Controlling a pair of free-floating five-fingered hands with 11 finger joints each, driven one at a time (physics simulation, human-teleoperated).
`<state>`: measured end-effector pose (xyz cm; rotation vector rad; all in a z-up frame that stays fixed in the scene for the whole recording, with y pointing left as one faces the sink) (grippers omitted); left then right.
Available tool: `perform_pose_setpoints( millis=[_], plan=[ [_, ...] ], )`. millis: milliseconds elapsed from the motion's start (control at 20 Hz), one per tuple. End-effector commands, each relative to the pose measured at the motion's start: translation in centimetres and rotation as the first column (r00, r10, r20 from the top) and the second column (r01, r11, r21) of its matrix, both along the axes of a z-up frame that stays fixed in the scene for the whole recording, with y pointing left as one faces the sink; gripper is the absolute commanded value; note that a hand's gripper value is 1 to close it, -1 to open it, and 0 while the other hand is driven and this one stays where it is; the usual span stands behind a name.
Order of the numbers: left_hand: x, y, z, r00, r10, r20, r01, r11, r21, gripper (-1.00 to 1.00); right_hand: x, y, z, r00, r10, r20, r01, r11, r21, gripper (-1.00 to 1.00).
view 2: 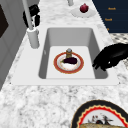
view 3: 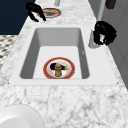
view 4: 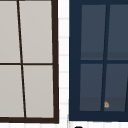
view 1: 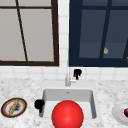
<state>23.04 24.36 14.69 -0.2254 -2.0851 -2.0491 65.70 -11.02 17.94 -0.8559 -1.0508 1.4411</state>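
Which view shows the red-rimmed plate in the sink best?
The left side view: the plate lies unobstructed with food on it. The right side view shows it too, but its near edge is cut off by the sink's rim. In the front view a red ball covers it.

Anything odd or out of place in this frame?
Yes: a large glossy red ball fills the front of the white sink in the front view, yet both side views show there a red-rimmed plate of food on the sink floor and no ball.

Speckled marble-look bench [view 3: 75, 100], matt white sink [view 2: 48, 37], smooth grey metal-look faucet [view 2: 32, 37], glossy red ball [view 1: 67, 115], matt black hands [view 2: 110, 58].
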Motion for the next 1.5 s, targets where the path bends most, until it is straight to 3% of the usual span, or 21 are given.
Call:
perform_pose_setpoints(
  millis=[0,350,850,1200,1300,1450],
  plan=[
    [0.0,0.0,0.0,1.0000,0.000,0.000,0.000,1.0000,0.000,0.00,0.0,-1.9,-1.9,1.000,-0.017,0.000,0.017,0.999,0.041,1.00],
    [0.0,0.0,0.0,1.0000,0.000,0.000,0.000,1.0000,0.000,0.00,0.2,-2.4,-1.9,0.995,0.103,0.005,-0.103,0.993,0.055,1.00],
    [0.0,0.0,0.0,1.0000,0.000,0.000,0.000,1.0000,0.000,0.00,-0.5,-3.4,-3.2,0.979,0.186,0.087,-0.195,0.975,0.106,1.00],
    [0.0,0.0,0.0,1.0000,0.000,0.000,0.000,1.0000,0.000,0.00,-0.5,-4.0,-3.5,0.967,0.226,0.120,-0.242,0.959,0.148,1.00],
    [0.0,0.0,0.0,1.0000,0.000,0.000,0.000,1.0000,0.000,0.00,0.1,-3.8,-3.6,0.963,0.257,0.083,-0.267,0.951,0.153,1.00],
    [0.0,0.0,0.0,1.0000,0.000,0.000,0.000,1.0000,0.000,0.00,0.2,-3.9,-3.5,0.952,0.292,0.090,-0.302,0.941,0.149,1.00]
  ],
)
